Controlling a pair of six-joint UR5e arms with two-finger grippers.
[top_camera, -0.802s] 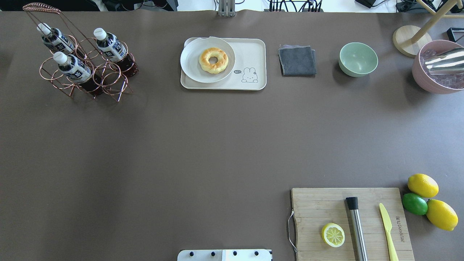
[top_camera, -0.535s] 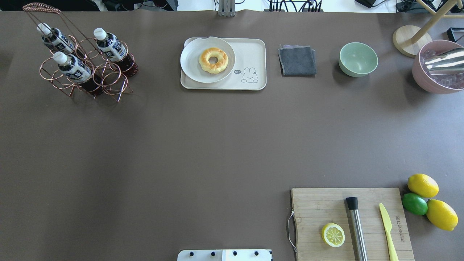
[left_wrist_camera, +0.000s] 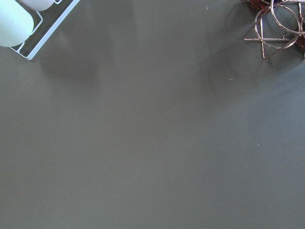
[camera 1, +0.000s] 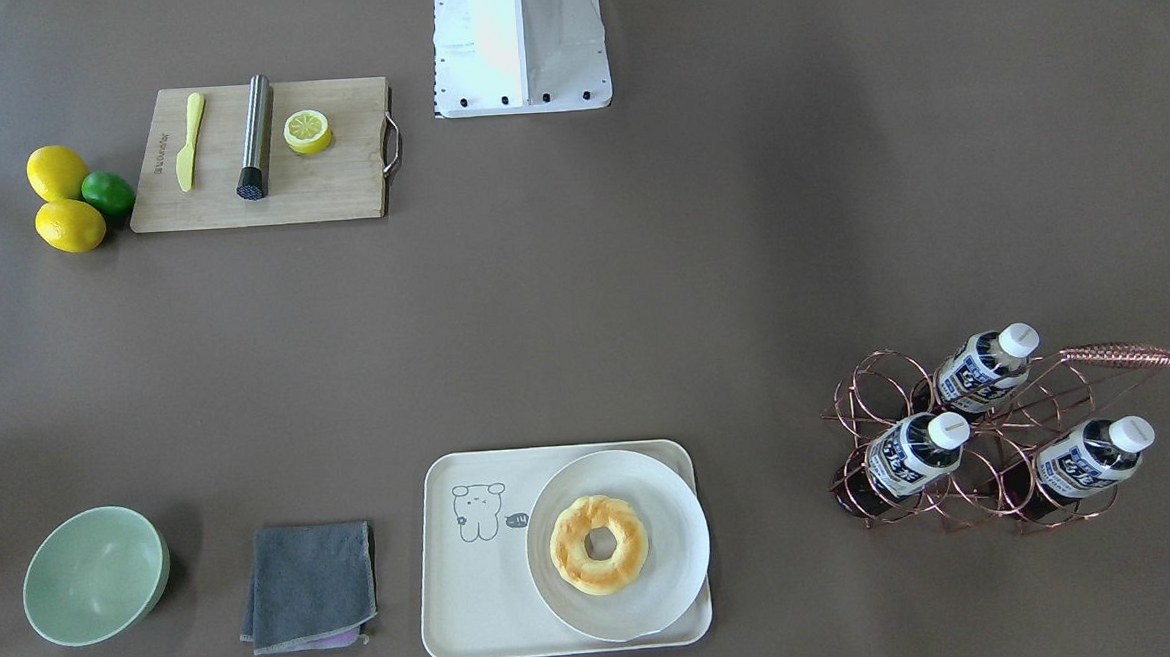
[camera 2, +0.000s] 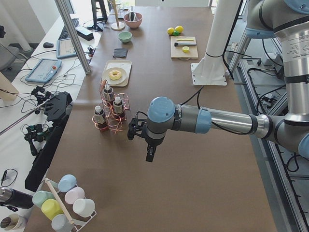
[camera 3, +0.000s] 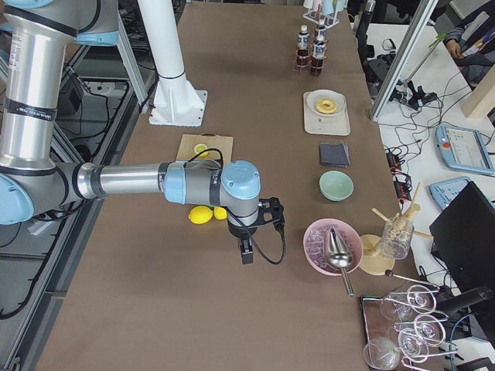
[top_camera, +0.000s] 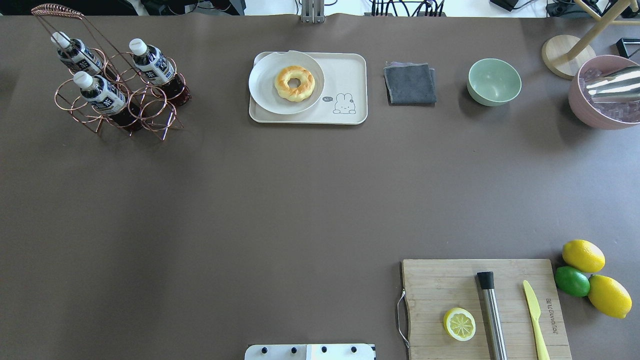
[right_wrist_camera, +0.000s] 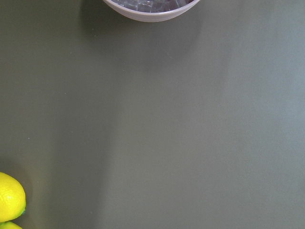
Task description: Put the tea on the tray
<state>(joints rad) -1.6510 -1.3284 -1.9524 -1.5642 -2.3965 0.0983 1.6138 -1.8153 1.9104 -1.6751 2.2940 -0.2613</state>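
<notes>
Three bottles of tea [top_camera: 150, 62] stand in a copper wire rack [top_camera: 150, 120] at the far left of the table, also seen as tea [camera 1: 912, 452] in the front-facing view. The cream tray [top_camera: 350, 70] with a line-drawn animal lies at the far middle, tray [camera 1: 469, 595]. My left gripper [camera 2: 150, 154] hangs over bare table beside the rack, apart from the bottles. My right gripper [camera 3: 246, 253] hovers near the lemons at the other end. Both show only in the side views, so I cannot tell whether they are open or shut.
A white plate [top_camera: 270, 95] with a doughnut [top_camera: 295, 83] covers the tray's left half. A grey cloth [top_camera: 410, 83], green bowl [top_camera: 494, 81] and pink ice bowl [top_camera: 595, 107] line the far edge. A cutting board [top_camera: 450, 285], lemons [top_camera: 583, 255] and a lime sit near right.
</notes>
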